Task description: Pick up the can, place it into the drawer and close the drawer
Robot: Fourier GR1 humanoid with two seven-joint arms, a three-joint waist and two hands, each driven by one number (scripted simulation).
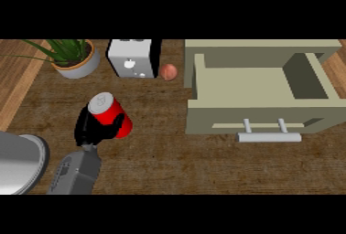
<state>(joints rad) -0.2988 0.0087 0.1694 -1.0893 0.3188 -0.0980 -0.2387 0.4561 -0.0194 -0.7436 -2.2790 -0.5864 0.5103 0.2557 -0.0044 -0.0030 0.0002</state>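
No lettering can be read; the can (110, 111) shows perhaps a faint lid mark.

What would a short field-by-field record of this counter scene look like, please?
can: red can, tilted, left of the drawer
left hand: left hand, fingers curled round the can
right hand: not in view
drawer: drawer open, nothing visible inside, handle facing the robot
back of counter: potted plant, toaster, small brown round object
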